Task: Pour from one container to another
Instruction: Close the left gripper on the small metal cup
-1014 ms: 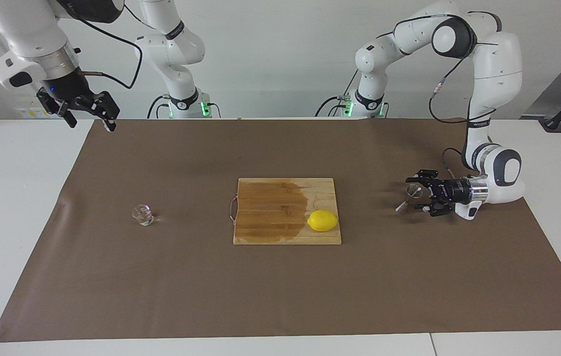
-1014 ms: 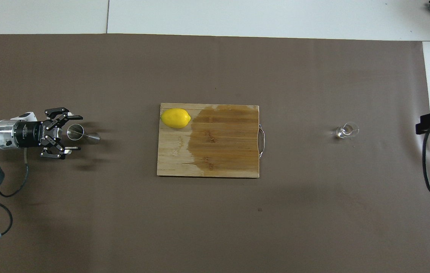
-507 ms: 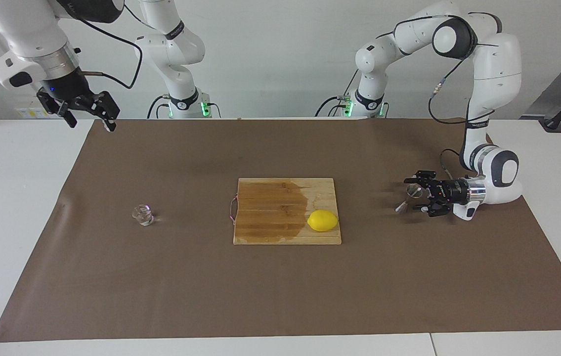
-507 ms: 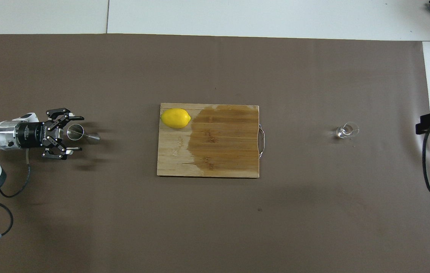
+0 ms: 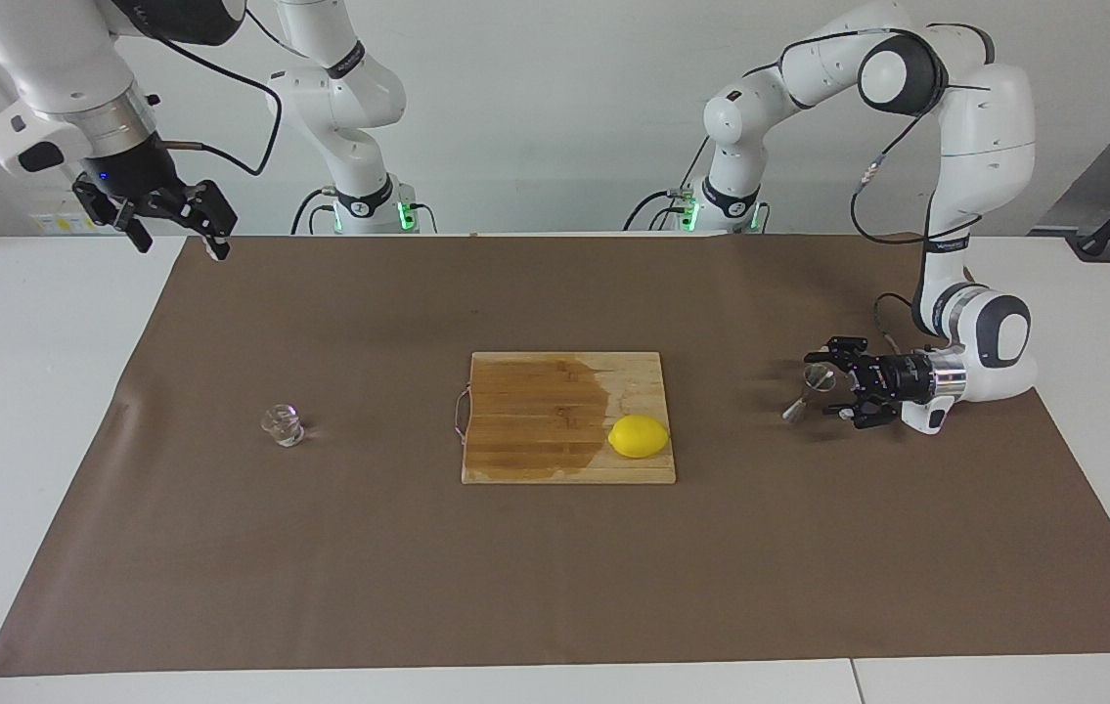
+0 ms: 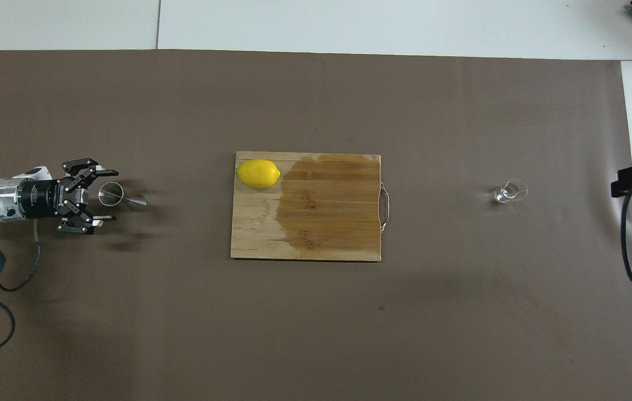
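The small clear glass cup (image 5: 282, 425) (image 6: 509, 192) stands on the brown mat toward the right arm's end of the table, with nothing near it. The steel hourglass jigger (image 5: 807, 391) (image 6: 122, 197) stands on the mat toward the left arm's end. My left gripper (image 5: 825, 384) (image 6: 107, 195) lies level, low over the mat. It is open, with one finger on each side of the jigger's upper cone and a gap to each. My right gripper (image 5: 178, 233) hangs open, high over the middle of the mat's edge at its own end, and holds nothing.
A wooden cutting board (image 5: 535, 445) (image 6: 321, 234) lies in the middle of the mat, partly darkened by wet. A yellow lemon (image 5: 639, 436) (image 6: 258, 173) rests on the board's corner toward the left arm's end. The brown mat (image 5: 555, 587) covers most of the white table.
The left gripper has shifted very slightly, drawing back a little toward its own end, still open around the jigger. The jigger, the cup and the right arm have not moved.
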You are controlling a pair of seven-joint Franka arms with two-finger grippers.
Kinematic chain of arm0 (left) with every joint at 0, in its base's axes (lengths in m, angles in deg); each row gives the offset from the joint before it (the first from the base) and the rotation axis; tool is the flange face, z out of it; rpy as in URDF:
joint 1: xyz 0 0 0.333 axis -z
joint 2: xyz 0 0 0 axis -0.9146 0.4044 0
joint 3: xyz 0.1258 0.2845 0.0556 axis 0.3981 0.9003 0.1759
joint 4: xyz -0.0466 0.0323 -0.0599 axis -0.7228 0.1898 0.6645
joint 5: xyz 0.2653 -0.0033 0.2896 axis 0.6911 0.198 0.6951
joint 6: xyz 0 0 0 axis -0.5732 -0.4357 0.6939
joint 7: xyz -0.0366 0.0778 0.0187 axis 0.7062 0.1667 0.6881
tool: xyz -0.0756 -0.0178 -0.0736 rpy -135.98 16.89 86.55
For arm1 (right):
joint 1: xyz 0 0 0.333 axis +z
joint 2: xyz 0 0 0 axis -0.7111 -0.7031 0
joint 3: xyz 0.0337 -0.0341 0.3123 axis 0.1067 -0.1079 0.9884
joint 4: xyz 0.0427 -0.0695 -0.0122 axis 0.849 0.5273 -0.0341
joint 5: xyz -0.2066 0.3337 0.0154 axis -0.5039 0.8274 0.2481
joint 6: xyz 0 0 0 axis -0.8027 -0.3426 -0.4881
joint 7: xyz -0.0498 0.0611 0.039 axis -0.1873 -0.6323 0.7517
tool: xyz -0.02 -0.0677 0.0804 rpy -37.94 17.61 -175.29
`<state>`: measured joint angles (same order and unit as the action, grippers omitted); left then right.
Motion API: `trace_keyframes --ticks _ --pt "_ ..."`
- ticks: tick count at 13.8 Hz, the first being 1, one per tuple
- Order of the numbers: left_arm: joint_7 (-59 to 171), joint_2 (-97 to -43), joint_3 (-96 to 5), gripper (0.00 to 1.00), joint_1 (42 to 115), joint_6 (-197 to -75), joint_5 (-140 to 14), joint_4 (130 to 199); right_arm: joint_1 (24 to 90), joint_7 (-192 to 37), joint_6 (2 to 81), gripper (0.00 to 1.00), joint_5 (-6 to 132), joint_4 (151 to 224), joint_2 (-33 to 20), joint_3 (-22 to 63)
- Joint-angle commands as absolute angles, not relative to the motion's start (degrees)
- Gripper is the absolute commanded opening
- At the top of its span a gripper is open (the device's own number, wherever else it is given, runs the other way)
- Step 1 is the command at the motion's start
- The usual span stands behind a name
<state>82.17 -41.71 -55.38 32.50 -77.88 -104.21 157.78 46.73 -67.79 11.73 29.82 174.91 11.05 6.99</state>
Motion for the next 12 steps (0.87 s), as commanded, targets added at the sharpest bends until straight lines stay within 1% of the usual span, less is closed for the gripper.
trace_keyframes --ticks 1,10,12 --pt "83.0 -41.7 -56.7 1.00 31.3 -77.9 -103.6 158.1 46.6 -68.9 12.2 1.00 29.6 176.5 12.4 7.2" --pt "84.8 -41.6 -57.6 1.00 30.4 -78.0 -103.6 157.8 46.6 -68.9 12.2 1.00 29.6 176.5 12.4 7.2" --pt "84.9 -41.6 -57.6 0.95 30.3 -78.0 -103.6 157.8 46.6 -68.9 12.2 1.00 29.6 176.5 12.4 7.2"
